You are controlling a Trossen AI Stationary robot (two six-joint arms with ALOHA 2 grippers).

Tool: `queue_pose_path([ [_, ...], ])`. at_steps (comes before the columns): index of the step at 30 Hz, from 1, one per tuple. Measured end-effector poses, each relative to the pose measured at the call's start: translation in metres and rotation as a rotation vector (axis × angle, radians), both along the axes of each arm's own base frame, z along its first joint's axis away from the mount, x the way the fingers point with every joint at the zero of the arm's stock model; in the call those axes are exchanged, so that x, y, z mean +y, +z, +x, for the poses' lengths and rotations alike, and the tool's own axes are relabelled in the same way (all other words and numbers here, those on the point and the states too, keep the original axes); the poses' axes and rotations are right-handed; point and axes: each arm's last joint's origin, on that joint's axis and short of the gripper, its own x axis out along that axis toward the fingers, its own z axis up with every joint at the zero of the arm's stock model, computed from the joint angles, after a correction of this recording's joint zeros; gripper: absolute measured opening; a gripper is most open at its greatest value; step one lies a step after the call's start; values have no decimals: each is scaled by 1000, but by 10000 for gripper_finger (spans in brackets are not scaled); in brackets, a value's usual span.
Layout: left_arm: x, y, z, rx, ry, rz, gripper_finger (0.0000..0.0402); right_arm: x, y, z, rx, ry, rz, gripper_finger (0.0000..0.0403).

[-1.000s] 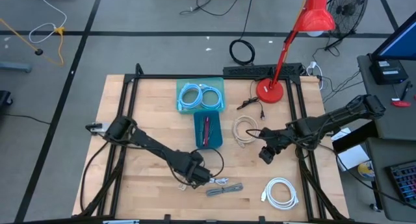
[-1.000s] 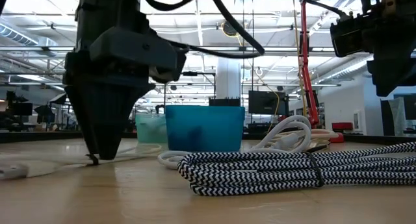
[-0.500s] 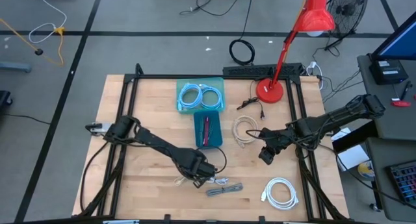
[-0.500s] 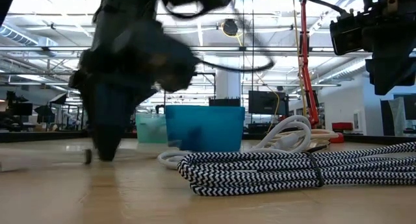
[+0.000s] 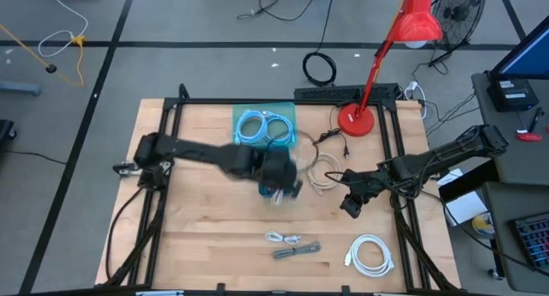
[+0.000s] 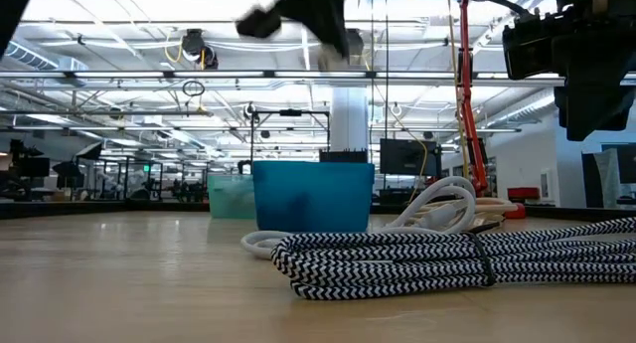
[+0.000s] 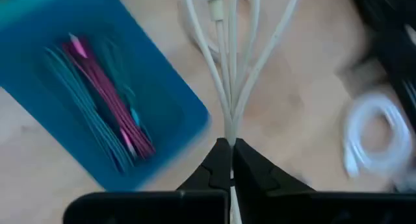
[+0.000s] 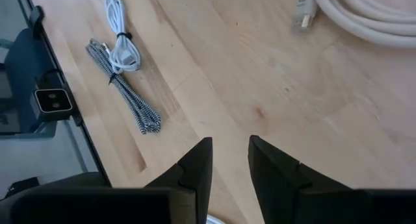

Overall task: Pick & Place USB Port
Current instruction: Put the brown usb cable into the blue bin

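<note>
My left gripper [image 7: 231, 146] is shut on a white USB cable [image 7: 229, 62], whose loops fan out past the fingertips. It hovers high over the table middle [image 5: 276, 184], beside the blue bin [image 7: 97, 100] that holds red and teal cables. In the low view the left gripper [image 6: 313, 20] shows blurred near the top. My right gripper [image 8: 229, 156] stands open above the table's right part [image 5: 350, 208], with nothing between its fingers. My left gripper pinches several strands of the white cable, gathered in a bunch [image 7: 231, 134], between its two fingertips. The fingers slant down from above. The cable is lifted clear of the table, and its loops and one plug [image 7: 214, 0] spread slack beyond the fingers.
A black-and-white braided cable [image 5: 298, 250] and a small white cable [image 5: 279, 238] lie near the front edge. Also on the table: a white coil [image 5: 371, 253], a cream cable [image 5: 324, 172], a teal bin [image 5: 264, 127] of light-blue cables and a red lamp [image 5: 354, 117].
My left gripper has risen from the table near the front edge and swung toward the far side and the blue bin, turning as it went. The white cable has come up with it, clear of the table. My right gripper has kept still.
</note>
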Motion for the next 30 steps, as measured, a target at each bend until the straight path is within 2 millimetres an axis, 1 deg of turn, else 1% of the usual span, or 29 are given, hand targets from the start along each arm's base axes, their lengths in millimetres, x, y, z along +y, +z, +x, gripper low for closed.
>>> queue_pose_path([
  [3,35,-23,8,68,101,-49,1,0,0,0,-4,0,1,90],
  [5,52,-32,10,100,144,-98,1,0,1,0,-7,1,5,90],
  [7,63,-37,13,108,163,-131,1,0,1,0,-10,1,7,90],
  [9,69,-45,14,142,186,-151,1,0,1,0,-10,2,7,90],
  [11,72,-59,16,195,196,-157,1,0,1,0,-12,2,8,90],
  [15,74,-76,21,243,193,-205,0,1,2,-1,-18,7,8,90],
  [19,72,-102,28,318,178,-241,0,1,2,-1,-19,10,8,90],
  [22,70,-115,31,355,164,-276,0,1,3,-1,-25,12,9,90],
  [26,70,-125,33,377,164,-287,0,2,3,-1,-30,20,11,90],
  [30,73,-121,32,364,184,-241,0,5,3,-1,-31,34,13,90],
])
